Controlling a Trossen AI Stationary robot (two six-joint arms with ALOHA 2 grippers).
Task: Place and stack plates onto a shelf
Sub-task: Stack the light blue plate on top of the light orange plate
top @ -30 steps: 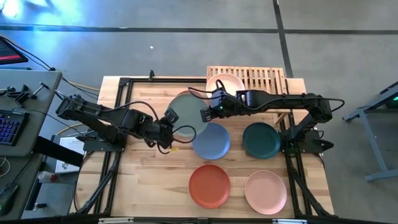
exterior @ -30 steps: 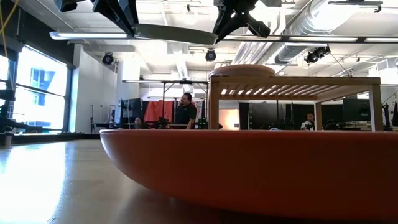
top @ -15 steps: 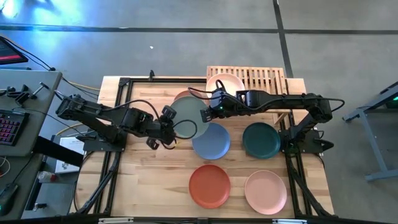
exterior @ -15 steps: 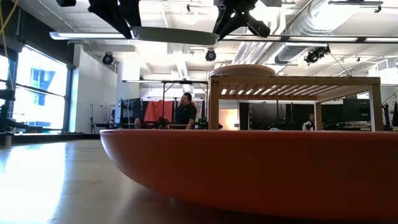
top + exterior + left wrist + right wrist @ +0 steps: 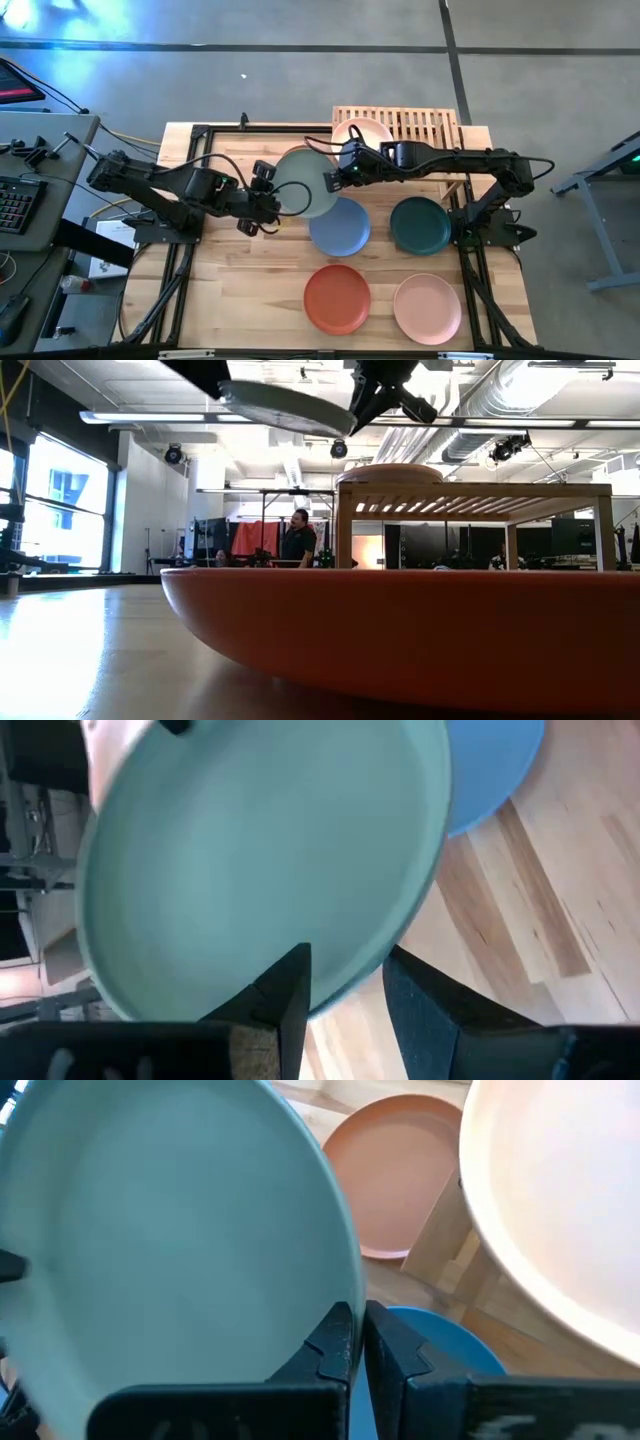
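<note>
Teal plate (image 5: 305, 182), airborne at upper centre of the high view, is pinched at its rim by the right gripper (image 5: 331, 181) while the left gripper (image 5: 270, 196) is partly open, still at the rim; carry it level onto the shelf (image 5: 432, 125), beside the cream plate (image 5: 363, 135).

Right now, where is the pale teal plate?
In the high view, the pale teal plate hangs mid-table above the blue plate, its edge pinched by the right gripper, near the shelf.

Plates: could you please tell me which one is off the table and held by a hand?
The pale teal plate: the right hand grips its rim in mid-air; the others lie on the table or the shelf.
</note>
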